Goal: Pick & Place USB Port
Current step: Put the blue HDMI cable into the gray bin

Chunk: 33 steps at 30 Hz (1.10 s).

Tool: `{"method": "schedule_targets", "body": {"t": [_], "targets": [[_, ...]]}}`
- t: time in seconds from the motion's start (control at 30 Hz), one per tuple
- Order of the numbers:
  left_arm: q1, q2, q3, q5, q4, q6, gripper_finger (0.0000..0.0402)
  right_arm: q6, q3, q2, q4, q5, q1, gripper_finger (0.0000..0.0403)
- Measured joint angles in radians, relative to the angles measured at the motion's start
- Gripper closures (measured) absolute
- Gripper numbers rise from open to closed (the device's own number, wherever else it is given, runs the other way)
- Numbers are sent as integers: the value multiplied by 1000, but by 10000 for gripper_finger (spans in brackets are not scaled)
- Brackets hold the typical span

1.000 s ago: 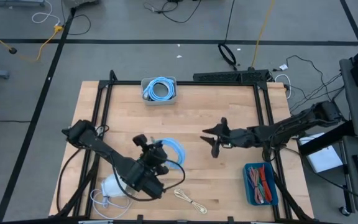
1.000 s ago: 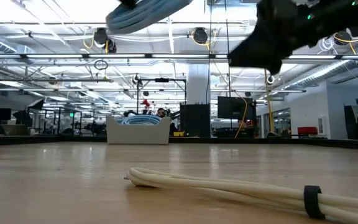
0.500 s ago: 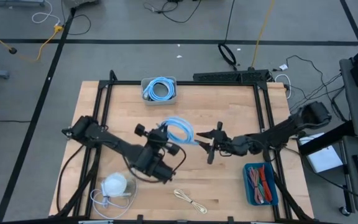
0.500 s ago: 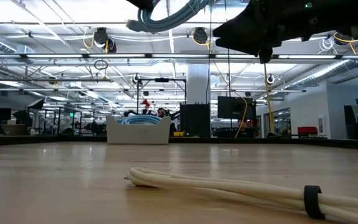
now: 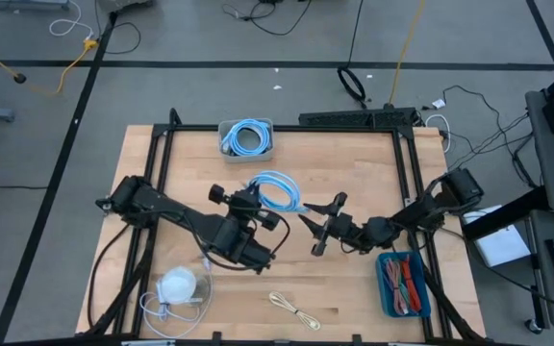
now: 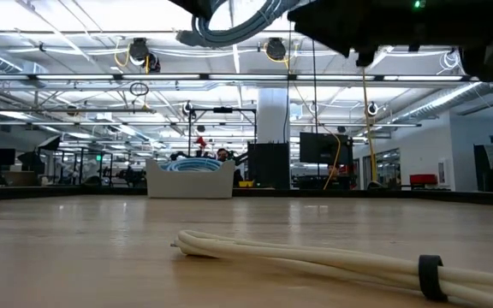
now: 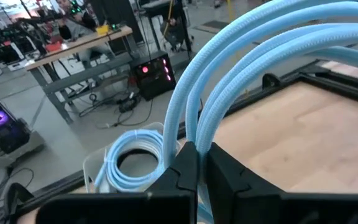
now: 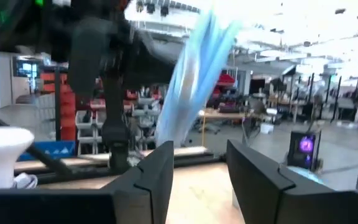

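— Where's your left arm?

— It reaches from the table's left edge toward the middle, elbow low. Your left gripper (image 5: 254, 204) sits raised above the table centre, fingers (image 7: 185, 167) pinched together on the light-blue cable coil (image 5: 277, 192).

— And the right?

— It comes in from the right edge, folded at the elbow. Your right gripper (image 5: 314, 227) faces the left one, just beside it, with fingers (image 8: 160, 168) spread apart.
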Motion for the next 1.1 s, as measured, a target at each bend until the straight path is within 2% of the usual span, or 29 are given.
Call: {"method": "schedule_targets", "body": {"t": [0.2,0.47,0.7,0.83,0.97,1.1], "targets": [[1,-2,0,34,0,18,392,-60,41,-19,1,-11,3,261],[-13,-1,-2,6,-1,30,392,55,54,-22,-21,-134,-4,261],[-10,-1,-2,-10,13,29,392,80,54,-20,-26,-138,-15,261],[-13,-1,-2,-27,88,86,392,84,63,-20,-26,-147,-21,261],[-14,-1,-2,-44,192,192,392,87,70,-20,-26,-213,-30,261],[-13,-1,-2,-42,249,256,392,87,80,-21,-27,-217,-32,267]]}}
